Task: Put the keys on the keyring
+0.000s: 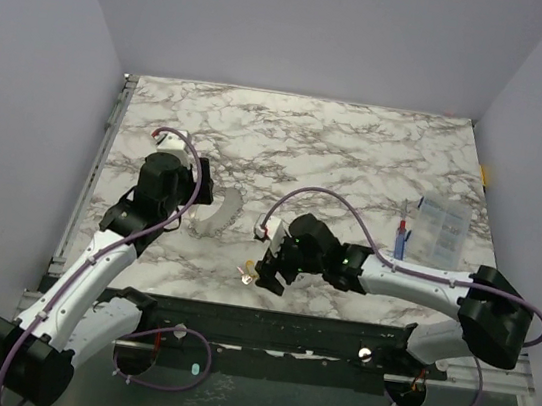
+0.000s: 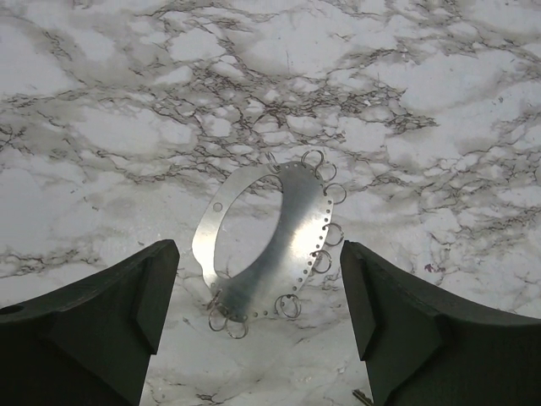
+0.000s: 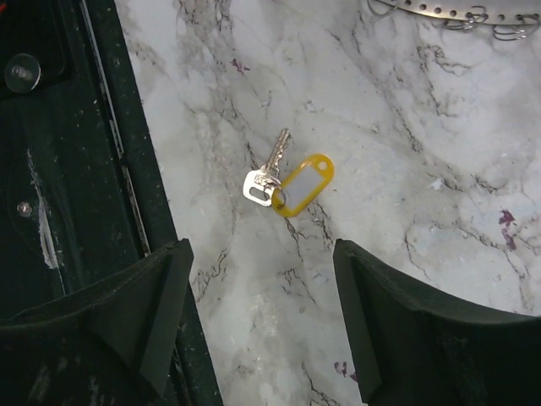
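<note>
A silvery key (image 3: 269,173) joined to a yellow tag (image 3: 304,183) lies flat on the marble near the table's front edge, also showing as the key (image 1: 244,276) in the top view. My right gripper (image 3: 262,321) hovers just short of it, open, nothing between its fingers. Several thin wire keyrings (image 2: 287,306) hang from holes along the rim of a shiny crescent metal plate (image 2: 287,241). My left gripper (image 2: 258,313) is open above the plate's near end, its fingers either side and apart from it. The same key's tip (image 2: 363,396) peeks in at the bottom edge.
The black base rail (image 3: 68,169) runs close beside the right gripper's left finger. A blue-and-red stick (image 1: 402,240) and a clear box (image 1: 441,230) lie at the table's right side. The plate's edge (image 3: 456,10) shows at the top of the right wrist view.
</note>
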You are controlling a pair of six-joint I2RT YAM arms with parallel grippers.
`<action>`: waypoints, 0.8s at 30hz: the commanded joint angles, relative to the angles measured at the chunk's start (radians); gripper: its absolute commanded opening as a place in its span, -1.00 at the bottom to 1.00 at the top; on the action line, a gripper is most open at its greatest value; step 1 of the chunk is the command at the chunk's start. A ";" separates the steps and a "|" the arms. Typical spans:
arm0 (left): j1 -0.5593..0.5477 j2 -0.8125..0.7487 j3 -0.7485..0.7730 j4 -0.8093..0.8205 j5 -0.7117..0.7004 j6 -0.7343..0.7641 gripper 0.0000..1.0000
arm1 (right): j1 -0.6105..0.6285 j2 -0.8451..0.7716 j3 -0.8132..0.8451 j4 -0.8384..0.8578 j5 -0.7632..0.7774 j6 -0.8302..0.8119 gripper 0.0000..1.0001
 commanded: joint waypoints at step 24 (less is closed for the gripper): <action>-0.003 -0.054 0.003 0.004 -0.053 0.009 0.62 | 0.030 0.217 -0.086 0.344 -0.126 -0.420 0.33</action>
